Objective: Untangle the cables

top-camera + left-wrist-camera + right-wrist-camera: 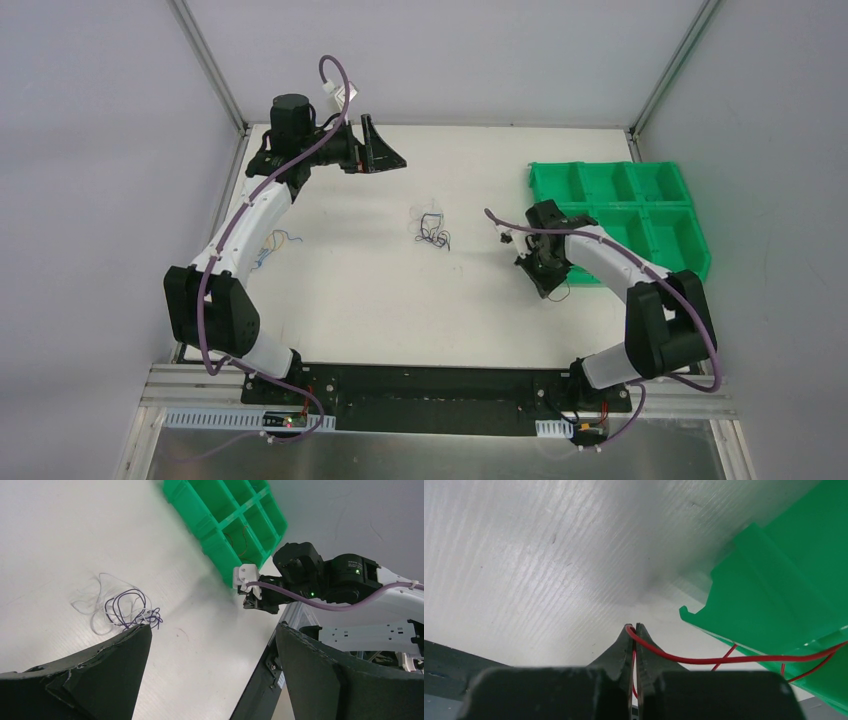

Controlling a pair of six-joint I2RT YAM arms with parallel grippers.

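Right fingers (621, 652) pressed together on red cable (724, 658), just beside green bin (784, 580) at right edge of counter (400, 300). Left fingers (100, 680) wide apart over middle of far edge. Purple-white cable bundle (432, 228) mid-counter; yellow-blue bundle (272, 245) near left edge.

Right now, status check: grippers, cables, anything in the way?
Right gripper shut on red cable, beside green bin. Left gripper open, empty. Purple-white tangle mid-table, untouched. Nothing seen between left gripper and tangle.
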